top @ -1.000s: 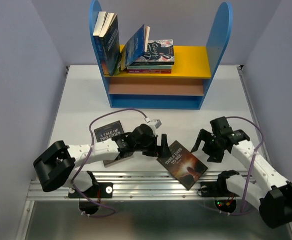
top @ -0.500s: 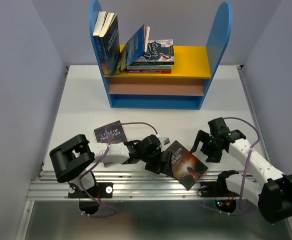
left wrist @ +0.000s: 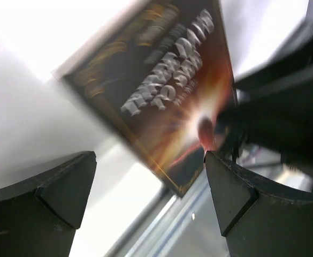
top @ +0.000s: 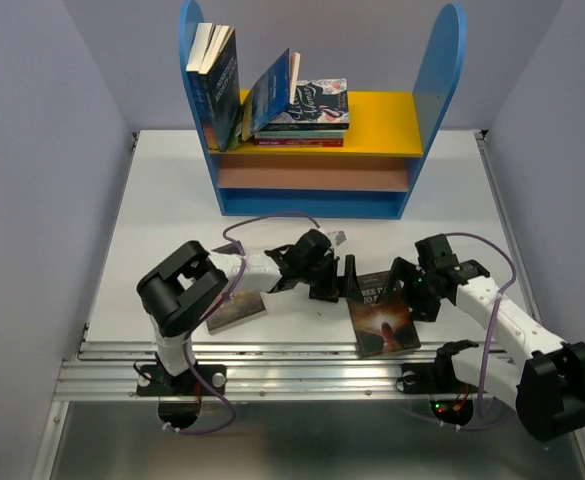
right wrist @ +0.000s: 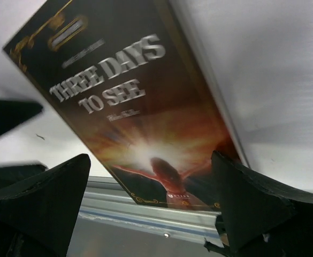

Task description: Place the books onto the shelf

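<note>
Watching both arms at the near edge: Three Days to See book (top: 384, 318) lies flat, cover up, at 5 o'clock on the table (top: 162, 200). Left gripper (top: 338, 282) sits at its 11 o'clock and right gripper (top: 410, 290) at its 1 o'clock. Both are spread wide, grasping nothing. On the right wrist camera the book's lower end lies between the fingers (right wrist: 38, 209); can't tell if it touches them. Second book (top: 237, 312) lies partly under the left arm. Shelf (top: 440, 70) at 12 o'clock.

Bright even light; blurred left-wrist view
</note>
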Motion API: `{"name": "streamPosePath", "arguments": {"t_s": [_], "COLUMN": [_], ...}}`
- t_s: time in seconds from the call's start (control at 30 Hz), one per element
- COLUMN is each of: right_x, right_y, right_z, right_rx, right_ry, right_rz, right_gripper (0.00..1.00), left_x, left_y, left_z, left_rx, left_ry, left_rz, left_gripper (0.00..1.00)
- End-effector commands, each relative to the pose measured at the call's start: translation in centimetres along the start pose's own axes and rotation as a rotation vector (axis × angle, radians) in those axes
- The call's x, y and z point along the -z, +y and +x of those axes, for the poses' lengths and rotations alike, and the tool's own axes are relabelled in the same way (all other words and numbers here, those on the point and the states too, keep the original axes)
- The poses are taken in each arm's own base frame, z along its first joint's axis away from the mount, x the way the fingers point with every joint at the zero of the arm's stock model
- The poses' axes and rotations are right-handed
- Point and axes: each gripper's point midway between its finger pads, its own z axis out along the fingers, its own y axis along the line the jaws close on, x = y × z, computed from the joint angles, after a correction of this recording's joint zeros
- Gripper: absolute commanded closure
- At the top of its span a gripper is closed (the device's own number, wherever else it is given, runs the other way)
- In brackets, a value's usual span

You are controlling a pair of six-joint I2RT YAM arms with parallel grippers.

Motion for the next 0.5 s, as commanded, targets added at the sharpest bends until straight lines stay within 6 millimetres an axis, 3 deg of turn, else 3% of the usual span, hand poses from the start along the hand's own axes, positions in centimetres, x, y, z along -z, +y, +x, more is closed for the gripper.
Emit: {"name": "streamPosePath", "arguments": {"t_s": [0.0,0.07,0.2,0.33,0.47], "right_x": [-1.2,-1.6,-1.1,0.8,1.3], "right_y": [1.1,0.8,0.8,2.4,1.7], "right_z": [0.7,0.8,-1.5,-5.0,-6.6], "right_rx": [0.013,0.021,0.057,0.085,0.086], "right_ry": [0.042,0.053,-0.034,-0.16,-0.229], "right_rz": [-0.083,-0.067,-0.017,-0.014,0.054], "right_gripper": [0.0,0.0,0.0,0.0,0.0], "left_x": [-0.7,-0.5,0.5,1.7,2.7], "left_y": [1.7,1.6,1.4,1.7,1.9], "left_z": [-7.9,-10.3,-11.7,-11.2,-9.2], "left_rx": [-0.018,-0.027,-0.038,-0.051,-0.038], "left_ry": [-0.229,-0.292,-0.328,-0.334,-0.314], "left_rz": [-0.06,-0.104,-0.118,-0.144,-0.14], "left_gripper": [0.05,0.05,0.05,0.05,0.04]}}
